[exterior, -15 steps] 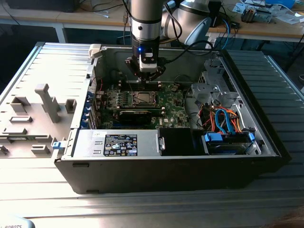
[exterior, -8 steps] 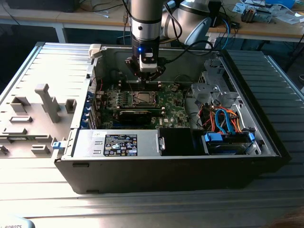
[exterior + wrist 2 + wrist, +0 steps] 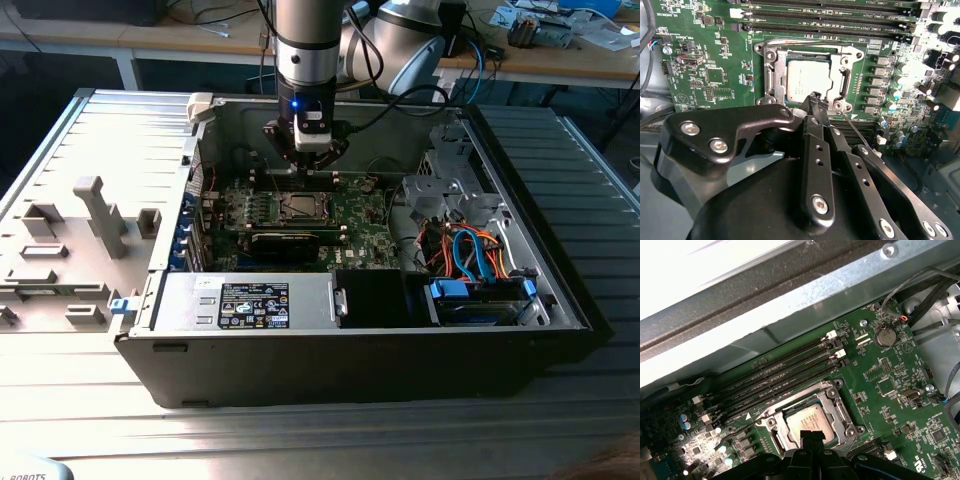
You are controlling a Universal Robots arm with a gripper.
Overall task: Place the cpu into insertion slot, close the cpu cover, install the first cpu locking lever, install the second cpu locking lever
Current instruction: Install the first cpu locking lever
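Second wrist view shows you the tool [image 3: 815, 99] pinched shut at the edge of the cpu cover [image 3: 771, 75], which lies over the cpu [image 3: 807, 75] seated in the insertion slot [image 3: 834, 80]; the thin locking lever [image 3: 857, 131] alongside looks stiff and springy, best gripped near its free end.

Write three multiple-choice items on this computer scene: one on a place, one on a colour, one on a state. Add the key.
1. Where is the cpu?
A. Held up in the air.
B. In the insertion slot.
C. Lying loose beside it.

2. What colour is the circuit board?
A. Green.
B. Blue.
C. Red.

3. How does the cpu cover stand?
A. Upright and open.
B. Taken off altogether.
C. Lowered flat around the cpu.

Key: 1 B, both wrist views show its silver top seated in the slot; 2 A, the board is green in every view; 3 C, the metal frame lies flat, framing the chip.
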